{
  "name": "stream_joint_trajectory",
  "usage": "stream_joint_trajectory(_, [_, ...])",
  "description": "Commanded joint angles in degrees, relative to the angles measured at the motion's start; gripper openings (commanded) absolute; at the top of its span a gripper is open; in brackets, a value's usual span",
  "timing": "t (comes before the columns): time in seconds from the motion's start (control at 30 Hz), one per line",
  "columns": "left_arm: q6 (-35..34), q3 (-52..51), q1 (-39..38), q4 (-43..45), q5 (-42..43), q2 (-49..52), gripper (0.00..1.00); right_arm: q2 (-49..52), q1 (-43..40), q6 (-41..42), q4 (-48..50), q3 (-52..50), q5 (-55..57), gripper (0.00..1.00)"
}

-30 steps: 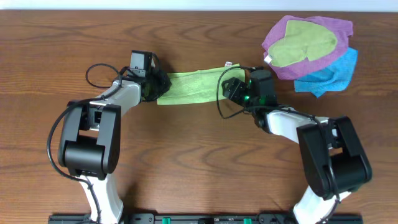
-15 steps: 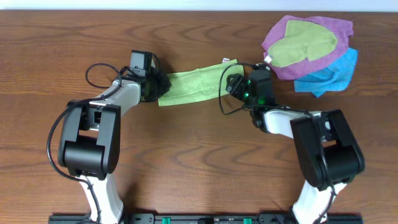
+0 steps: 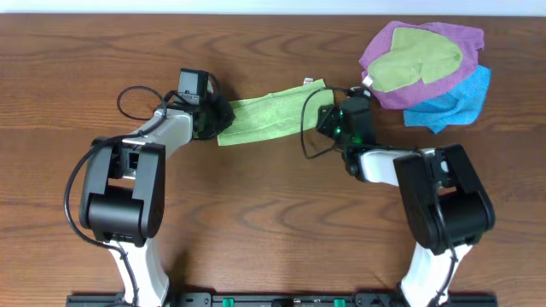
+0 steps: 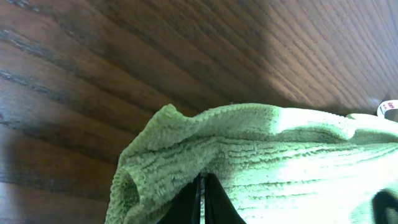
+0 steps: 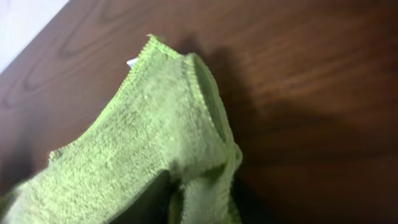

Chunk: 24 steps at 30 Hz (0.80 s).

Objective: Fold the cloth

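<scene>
The lime-green cloth (image 3: 264,118) lies as a long band across the wooden table, its small white tag (image 3: 307,83) at the far right corner. My left gripper (image 3: 217,119) is at the band's left end, shut on the cloth (image 4: 280,155), and its dark fingers (image 4: 211,202) press together under the bunched edge. At the right end my right gripper (image 3: 320,115) is closing on a raised fold of the cloth (image 5: 124,143). One dark finger (image 5: 149,199) shows against the fold, and the other is hidden by fabric. The tag (image 5: 132,61) peeks out behind the far edge.
A purple cloth (image 3: 452,81) lies at the back right with an olive-green cloth (image 3: 418,61) on top and a blue cloth (image 3: 456,107) under its right side, close to my right arm. The table's far edge runs along the top.
My right gripper slid a little toward the far side at the cloth's right end and is closing on it. The left gripper has held still, shut on the left end.
</scene>
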Motion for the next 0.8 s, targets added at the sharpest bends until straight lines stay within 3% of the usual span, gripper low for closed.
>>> stream_joint_trajectory(0.0, [1.3, 0.1, 0.0, -1.4, -0.5, 1.0, 0.06, 2.8, 0.2, -3.3, -1.3, -1.6, 0.1, 0.01])
stream_joint_trajectory(0.47, [1.2, 0.1, 0.0, -1.0, -0.4, 1.0, 0.06, -5.3, 0.5, -14.5, -2.2, -1.6, -3.1, 0.01])
stream_joint_trajectory(0.77, [0.8, 0.1, 0.0, -1.0, 0.1, 1.0, 0.05, -10.8, 3.3, -16.9, -2.3, -1.6, -3.9, 0.01])
